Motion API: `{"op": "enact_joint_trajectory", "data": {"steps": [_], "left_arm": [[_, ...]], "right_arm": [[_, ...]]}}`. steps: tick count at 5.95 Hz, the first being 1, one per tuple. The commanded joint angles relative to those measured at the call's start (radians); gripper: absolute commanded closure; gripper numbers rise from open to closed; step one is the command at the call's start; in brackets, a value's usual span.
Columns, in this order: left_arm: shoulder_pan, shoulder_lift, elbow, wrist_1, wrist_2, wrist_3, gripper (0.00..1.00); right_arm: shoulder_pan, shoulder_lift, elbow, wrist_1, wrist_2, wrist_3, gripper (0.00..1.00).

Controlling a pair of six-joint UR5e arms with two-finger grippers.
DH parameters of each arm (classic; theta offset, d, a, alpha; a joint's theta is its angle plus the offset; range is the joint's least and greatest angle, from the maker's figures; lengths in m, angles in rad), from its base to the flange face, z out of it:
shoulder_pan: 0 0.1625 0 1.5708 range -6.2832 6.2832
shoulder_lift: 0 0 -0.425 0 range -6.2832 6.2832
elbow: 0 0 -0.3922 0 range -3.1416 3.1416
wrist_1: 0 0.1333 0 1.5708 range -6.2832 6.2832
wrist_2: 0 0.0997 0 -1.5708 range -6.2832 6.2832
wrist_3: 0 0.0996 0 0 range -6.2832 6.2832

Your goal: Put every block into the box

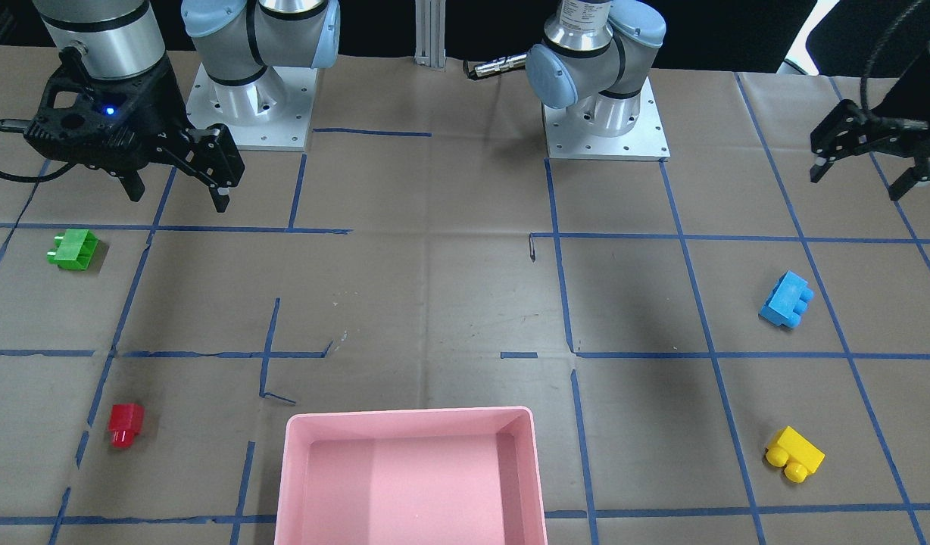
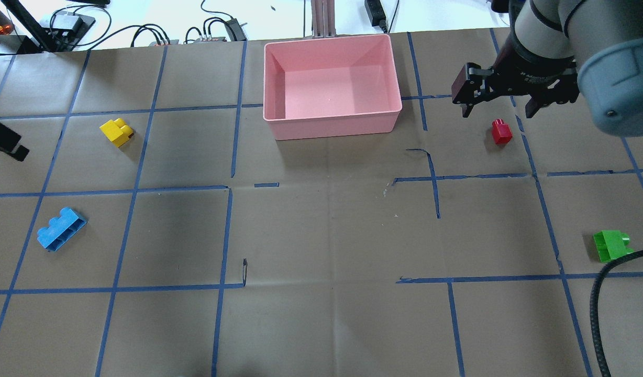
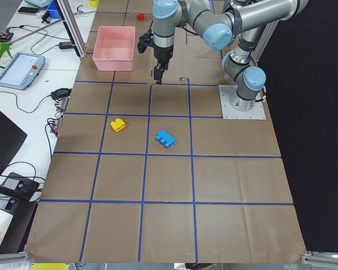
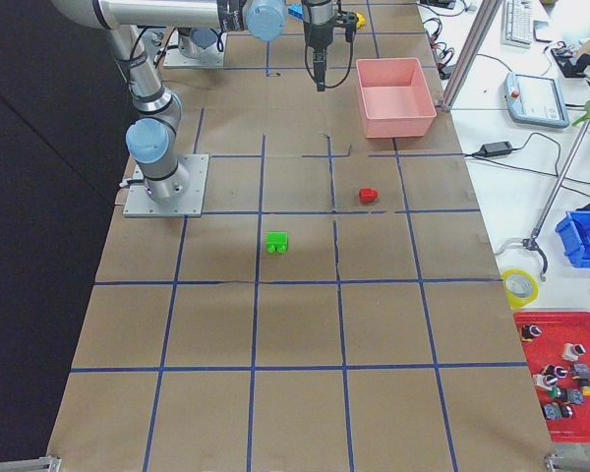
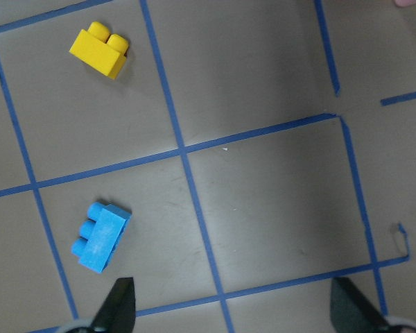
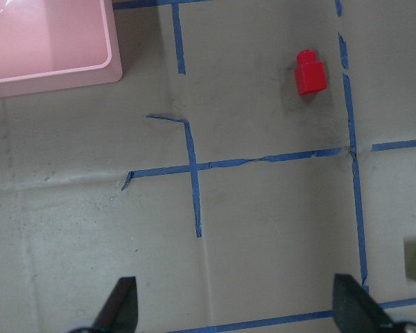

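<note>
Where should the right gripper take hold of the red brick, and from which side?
Take the red brick across its square body, straight down from above, with the open right gripper. It seems to lie on its side, single stud pointing sideways, so the flat faces flanking that axis suit a pinch; the round stud would likely slip.

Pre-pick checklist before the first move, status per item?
1. Box empty and unobstructed: ok.
2. Right tool open, holding nothing: ok.
3. Left tool open, holding nothing: ok.
4. Red block, green block, blue block and yellow block all outside the box, apart from each other: ok.
5. Red block stud up: not ok, it appears to lie on its side.
6. Right tool centred over red block: not ok, in the wrist view the block sits well off centre.
</note>
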Motion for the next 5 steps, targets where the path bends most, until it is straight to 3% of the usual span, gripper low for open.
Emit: {"op": "enact_joint_trajectory", "data": {"steps": [1, 2, 4, 5], "left_arm": [[0.140, -0.021, -0.040, 0.032, -0.005, 0.333, 0.01], [0.141, -0.041, -0.084, 0.061, -0.008, 0.377, 0.01], [0.136, -0.167, -0.175, 0.291, -0.017, 0.381, 0.01], [0.135, -0.212, -0.197, 0.366, -0.072, 0.408, 0.01]], "right_arm": [[-0.014, 0.002, 0.000, -0.002, -0.003, -0.004, 0.00], [-0.037, 0.002, 0.008, -0.022, -0.006, -0.057, 0.00], [-0.168, 0.001, 0.014, -0.031, -0.001, -0.223, 0.00], [-0.193, 0.004, 0.018, -0.031, 0.000, -0.263, 0.00]]}}
